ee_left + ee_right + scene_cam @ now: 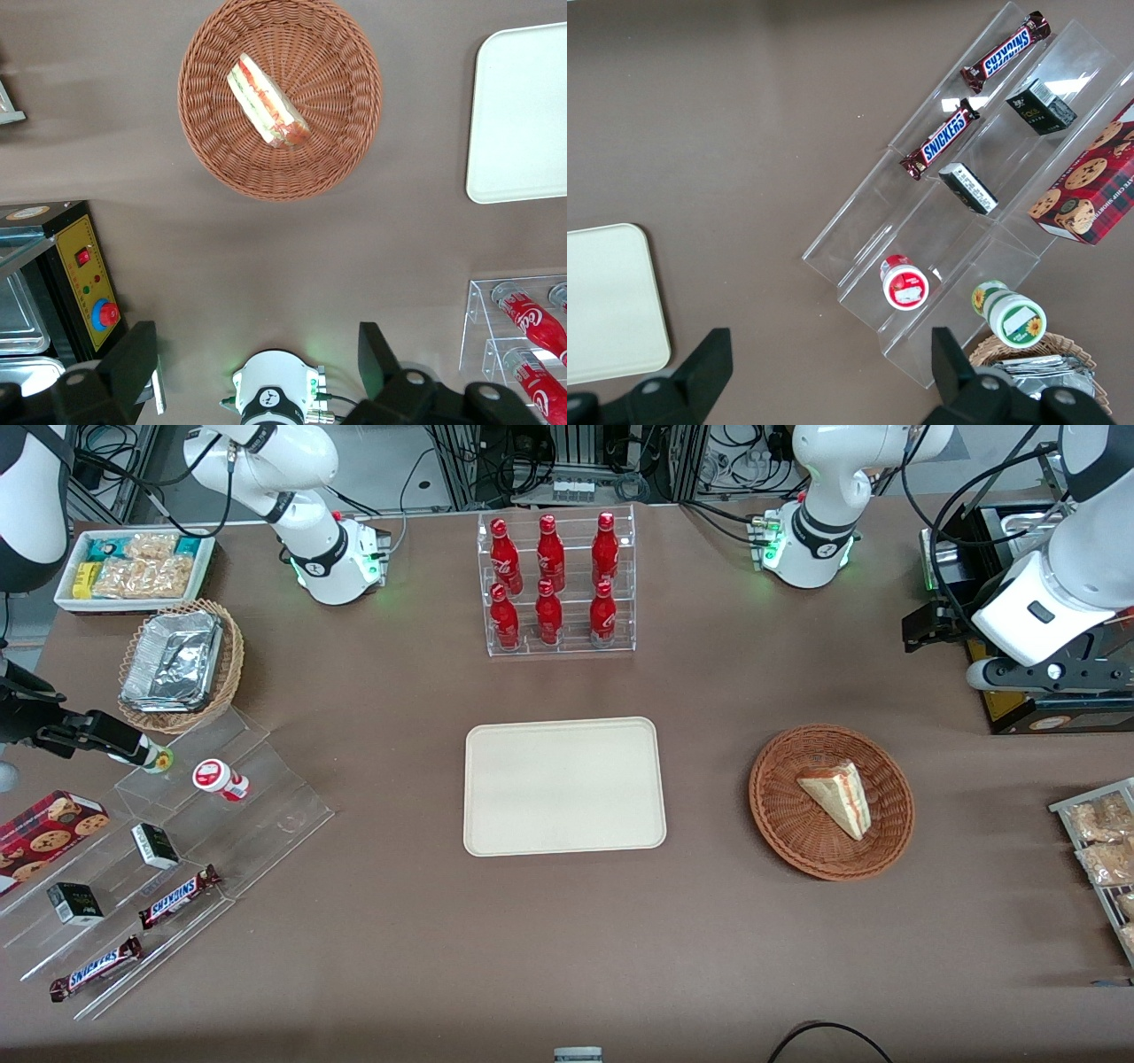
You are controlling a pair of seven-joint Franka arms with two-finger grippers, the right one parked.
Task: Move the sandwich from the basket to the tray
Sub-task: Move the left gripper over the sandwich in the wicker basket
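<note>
The sandwich (pixel 837 797) (pixel 266 102), a pale wedge with red, orange and green layers, lies in the reddish-brown wicker basket (pixel 771 815) (pixel 345 133). Beside the basket, toward the parked arm's end, sits the cream tray (pixel 563 786) (pixel 523 115) with nothing on it. My left gripper (pixel 923 627) (pixel 257 354) hangs high above the table, farther from the front camera than the basket and toward the working arm's end. It is open wide, and both black fingers (pixel 133 359) hold nothing.
A clear rack of red bottles (pixel 556 584) stands farther from the camera than the tray. A black control box (pixel 1054 708) (pixel 84 274) and packets of snacks (pixel 1103 841) sit at the working arm's end. The arm's base (pixel 811 549) is below the gripper.
</note>
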